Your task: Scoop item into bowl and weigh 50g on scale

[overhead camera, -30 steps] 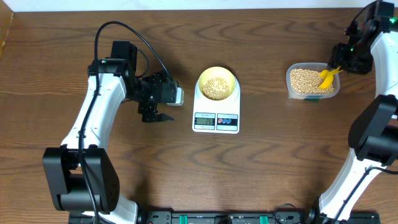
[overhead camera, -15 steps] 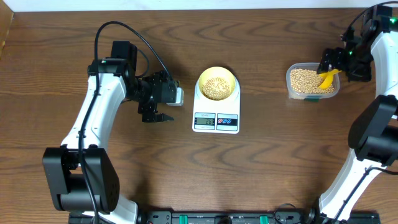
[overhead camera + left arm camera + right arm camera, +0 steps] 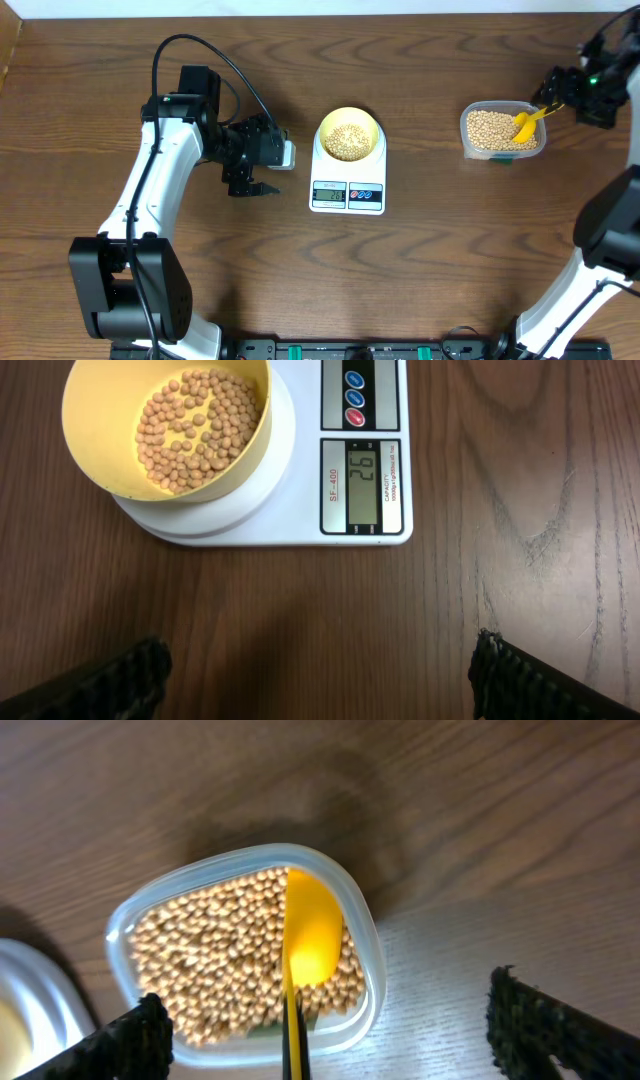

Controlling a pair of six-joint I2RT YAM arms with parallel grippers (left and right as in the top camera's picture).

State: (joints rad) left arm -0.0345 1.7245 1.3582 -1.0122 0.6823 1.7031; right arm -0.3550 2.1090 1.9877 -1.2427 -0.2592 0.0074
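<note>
The pale yellow bowl (image 3: 349,113) (image 3: 100,420) stands on the white scale (image 3: 347,195) (image 3: 300,480) and holds a shallow layer of tan beans (image 3: 348,141) (image 3: 190,430). The display (image 3: 367,484) reads 26. A yellow scoop (image 3: 525,122) (image 3: 312,935) lies in the clear container (image 3: 466,130) (image 3: 365,935) on more beans (image 3: 210,960). Its handle points back between the spread fingers of my right gripper (image 3: 556,92) (image 3: 335,1040), which is open and touches nothing. My left gripper (image 3: 255,187) (image 3: 320,685) hangs open over bare table, left of the scale.
The clear container sits at the right of the table, near its far edge. Bare wood lies between it and the scale, and in front of both. The arm bases stand at the table's near edge.
My right gripper has opened, let go of the scoop's handle and drawn back to the right. The scoop stays lying in the container. The left arm has not moved.
</note>
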